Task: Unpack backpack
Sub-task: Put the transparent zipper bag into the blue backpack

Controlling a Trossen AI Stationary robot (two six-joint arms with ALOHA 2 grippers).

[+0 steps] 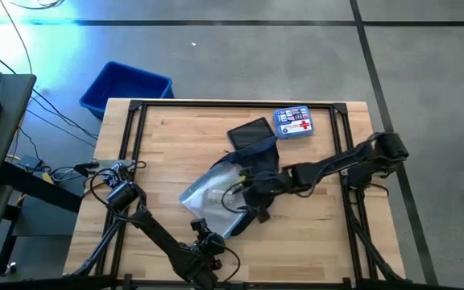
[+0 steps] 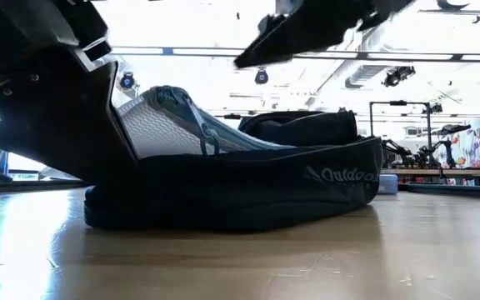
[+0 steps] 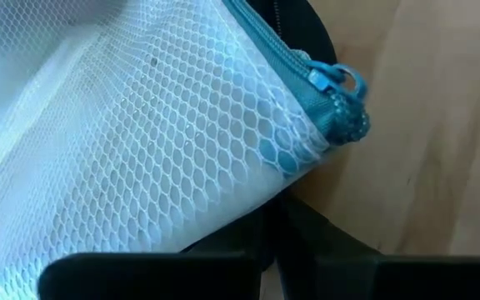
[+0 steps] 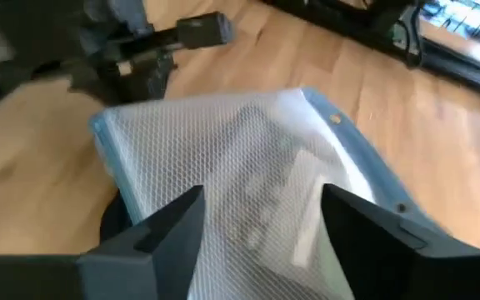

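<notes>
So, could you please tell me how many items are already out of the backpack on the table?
2: a first-aid box near the far edge, and a black case beside it. The mesh pouch still lies on the backpack.

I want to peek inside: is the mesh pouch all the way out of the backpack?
No, the mesh pouch still sits partly in the backpack.

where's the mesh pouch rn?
In the high view the mesh pouch lies mid-table, sticking out of the backpack on its left side, just left of the right claw.
</notes>
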